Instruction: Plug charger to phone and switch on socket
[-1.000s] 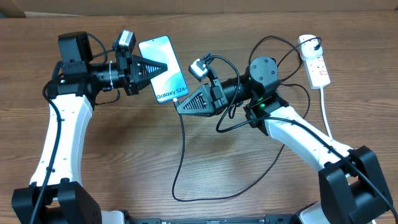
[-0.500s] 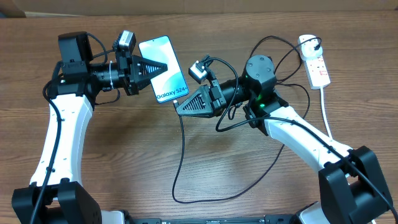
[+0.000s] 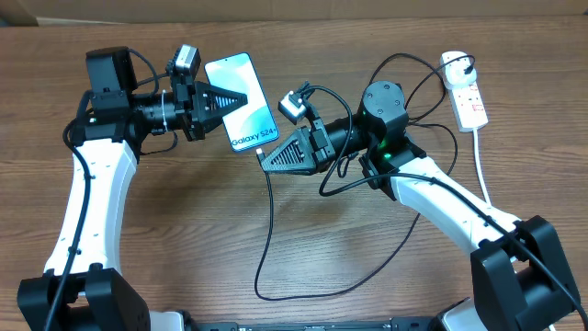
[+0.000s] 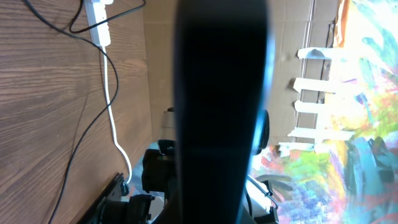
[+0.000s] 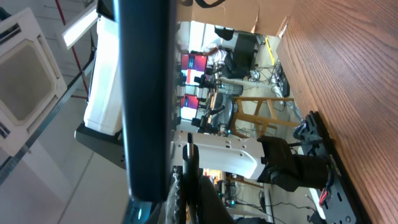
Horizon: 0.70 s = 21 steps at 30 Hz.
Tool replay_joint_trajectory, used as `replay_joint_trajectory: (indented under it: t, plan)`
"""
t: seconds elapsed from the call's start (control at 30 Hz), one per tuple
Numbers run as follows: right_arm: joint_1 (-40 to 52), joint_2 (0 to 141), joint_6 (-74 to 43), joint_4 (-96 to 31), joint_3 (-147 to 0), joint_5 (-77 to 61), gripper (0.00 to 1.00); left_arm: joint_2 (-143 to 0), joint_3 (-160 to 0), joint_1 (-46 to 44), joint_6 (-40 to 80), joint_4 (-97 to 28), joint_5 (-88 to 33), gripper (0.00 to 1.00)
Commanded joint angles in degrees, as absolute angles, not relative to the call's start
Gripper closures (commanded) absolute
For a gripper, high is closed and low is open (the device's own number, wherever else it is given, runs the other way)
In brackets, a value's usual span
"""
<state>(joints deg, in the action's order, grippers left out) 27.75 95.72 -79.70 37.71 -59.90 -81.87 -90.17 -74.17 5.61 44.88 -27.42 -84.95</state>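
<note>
Left claw clenched on phone, gripping its left side, screen up; no shift over last second. Right claw clenched on plug end of charger, tip just beside phone's bottom edge. Only change: my right arm rolled slightly, claw tip barely moved. Reads as fine alignment at port; cannot tell if plug seated. Charger trails down across tabletop, loops back right. Far right, socket well apart, untouched, so switch step remains.

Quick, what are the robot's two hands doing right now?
Left gripper: closed, holding the phone.
Right gripper: closed, seemingly gripping the charger.
</note>
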Motion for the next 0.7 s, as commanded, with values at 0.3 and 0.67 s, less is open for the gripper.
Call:
replay_joint_trajectory:
  t: [0.3, 0.67]
  plan:
    - [27.62, 95.37, -79.15, 38.52, -60.07, -83.61, 0.96, -90.70, -74.13, 5.69, 45.06, -28.21, -83.61, 0.96]
    - [27.62, 95.37, -77.91, 38.70, -60.07, -83.18, 0.96, -90.70, -74.11, 5.56, 45.01, -28.73, -85.21, 0.96]
